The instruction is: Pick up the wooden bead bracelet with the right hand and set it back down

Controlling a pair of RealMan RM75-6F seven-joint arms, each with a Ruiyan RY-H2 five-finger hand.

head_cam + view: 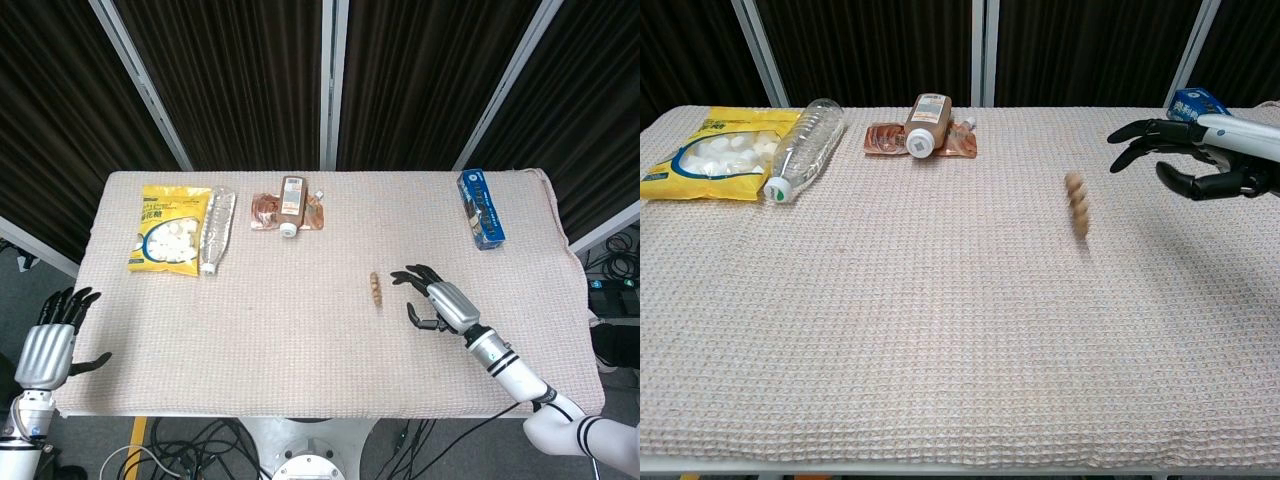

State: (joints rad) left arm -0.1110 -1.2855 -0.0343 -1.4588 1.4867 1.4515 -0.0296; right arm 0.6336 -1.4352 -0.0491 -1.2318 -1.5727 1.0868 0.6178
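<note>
The wooden bead bracelet (376, 290) stands on the woven table cover as a short line of tan beads, right of centre; the chest view shows the bracelet (1078, 203) upright on the cloth. My right hand (437, 300) hovers just right of it with fingers spread and nothing in them, a small gap from the beads; in the chest view the right hand (1185, 155) enters from the right edge, above the cloth. My left hand (55, 338) hangs off the table's front left corner, fingers apart and empty.
Along the far side lie a yellow snack bag (170, 228), a clear plastic bottle (215, 229) on its side, and a brown bottle (291, 204) on a brown pouch. A blue box (481, 207) sits at the far right.
</note>
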